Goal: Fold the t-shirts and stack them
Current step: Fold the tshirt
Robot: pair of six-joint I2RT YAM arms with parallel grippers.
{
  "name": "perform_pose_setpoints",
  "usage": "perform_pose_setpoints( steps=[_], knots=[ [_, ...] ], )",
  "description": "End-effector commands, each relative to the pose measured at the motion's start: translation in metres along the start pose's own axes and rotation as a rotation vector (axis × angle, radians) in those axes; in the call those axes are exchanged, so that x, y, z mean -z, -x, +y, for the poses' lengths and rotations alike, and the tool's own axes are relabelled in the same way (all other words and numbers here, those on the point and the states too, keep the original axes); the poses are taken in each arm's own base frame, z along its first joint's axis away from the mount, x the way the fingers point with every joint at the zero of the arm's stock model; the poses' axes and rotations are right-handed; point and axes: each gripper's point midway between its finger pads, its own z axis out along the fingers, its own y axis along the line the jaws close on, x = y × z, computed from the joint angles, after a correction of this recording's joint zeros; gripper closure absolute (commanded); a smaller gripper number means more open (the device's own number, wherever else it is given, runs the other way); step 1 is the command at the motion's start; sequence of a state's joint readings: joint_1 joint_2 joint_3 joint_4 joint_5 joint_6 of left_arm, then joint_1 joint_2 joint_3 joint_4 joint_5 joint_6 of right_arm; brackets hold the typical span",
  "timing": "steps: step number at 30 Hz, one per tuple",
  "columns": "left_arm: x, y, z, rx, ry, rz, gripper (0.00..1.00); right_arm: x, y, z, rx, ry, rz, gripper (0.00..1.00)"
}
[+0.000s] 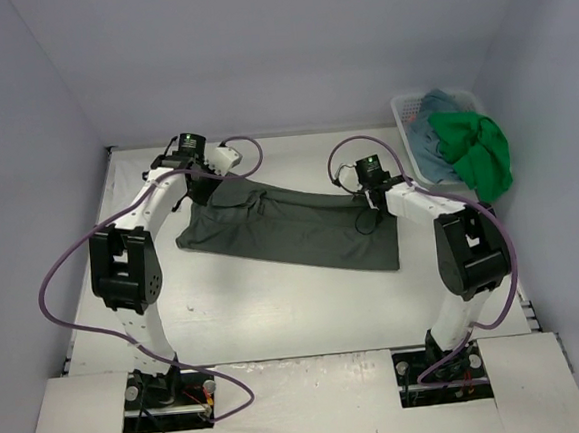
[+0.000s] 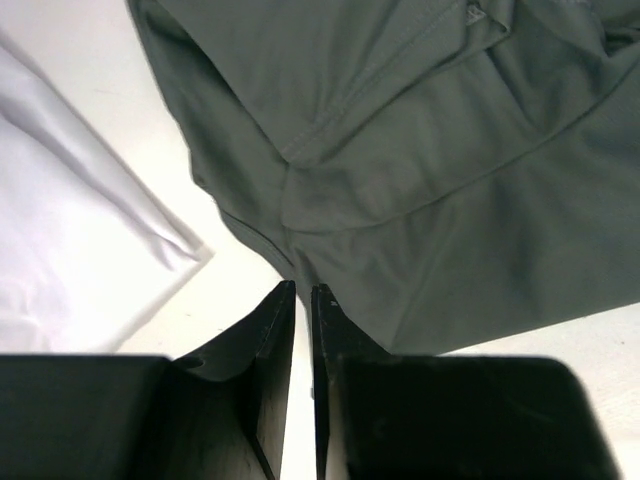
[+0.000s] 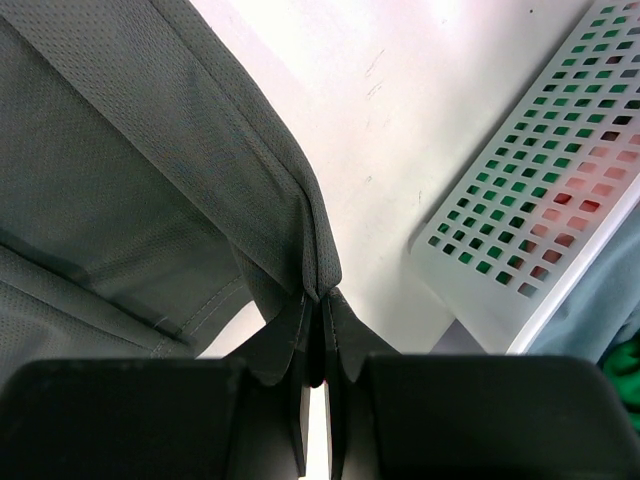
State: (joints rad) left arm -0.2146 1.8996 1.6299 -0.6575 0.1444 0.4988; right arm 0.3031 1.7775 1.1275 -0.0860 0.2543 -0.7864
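Watching from above: the dark grey-green soft cloth t-shirt (image 1: 290, 226) is spread across the middle of the white table (image 1: 277, 313). Its long axis runs left to right on a slight slant, with the left end further back and the right end nearer the arms.

The left claw (image 2: 305, 292) is at the far-left corner. Its fingers are pressed nearly together with the hem right at the tips, but the cloth lies below it, so I'd say it's holding nothing. The right claw (image 3: 322, 298) is clamped tight on a fold at the shirt's right end, no doubt about that one.

The bit that matters is that each arm is at its own end of the far edge, and the body of the shirt lies toward the arm bases from both claws. My guess is any fold has to bring that edge over toward the near hem, both ends together.

A bright green shirt (image 1: 480, 156) and a teal-blue shirt (image 1: 431, 133) sit bunched in the white plastic mesh basket (image 1: 403, 117), just right of the right claw.
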Motion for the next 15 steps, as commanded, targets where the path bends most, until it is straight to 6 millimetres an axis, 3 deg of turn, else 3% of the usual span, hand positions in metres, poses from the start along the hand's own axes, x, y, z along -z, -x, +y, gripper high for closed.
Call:
perform_pose_setpoints(
  steps=[1,8,15],
  knots=[
    [0.026,0.016,0.004,0.005,0.017,-0.094,0.92,0.019,0.009,-0.018,-0.026,-0.066,-0.040,1.00],
    [-0.005,0.019,-0.010,0.091,-0.058,-0.127,0.70,0.012,0.011,-0.003,-0.018,-0.040,-0.029,1.00],
    [-0.026,0.036,0.004,0.143,-0.028,-0.177,0.66,0.008,0.011,0.003,-0.021,-0.025,-0.025,1.00]
  ],
)
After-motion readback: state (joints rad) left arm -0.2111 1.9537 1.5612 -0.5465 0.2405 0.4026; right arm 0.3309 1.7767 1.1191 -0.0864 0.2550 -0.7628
